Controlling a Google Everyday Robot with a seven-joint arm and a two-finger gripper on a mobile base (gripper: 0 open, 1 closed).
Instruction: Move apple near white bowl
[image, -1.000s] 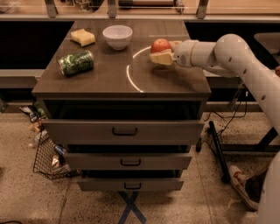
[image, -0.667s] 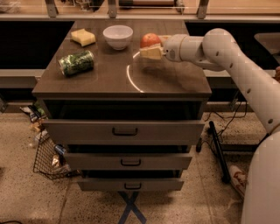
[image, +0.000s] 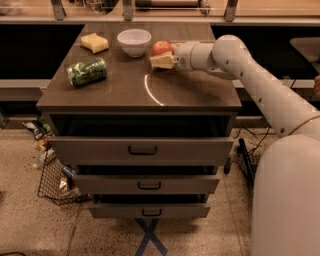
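Note:
The red-orange apple (image: 161, 48) sits between the fingers of my gripper (image: 161, 54), just right of the white bowl (image: 134, 41) on the dark countertop (image: 125, 90). The gripper reaches in from the right on the white arm, and its pale near finger (image: 161, 61) lies in front of the apple. The gripper is shut on the apple. A small gap shows between apple and bowl. I cannot tell whether the apple rests on the top or hangs just above it.
A green can (image: 87, 71) lies on its side at the left. A yellow sponge (image: 95, 42) sits at the back left. Three drawers (image: 142, 150) stand below the top. A wire basket (image: 55, 177) with clutter is on the floor at left.
The gripper has carried the apple leftwards and towards the back of the countertop, from right of centre to right beside the white bowl.

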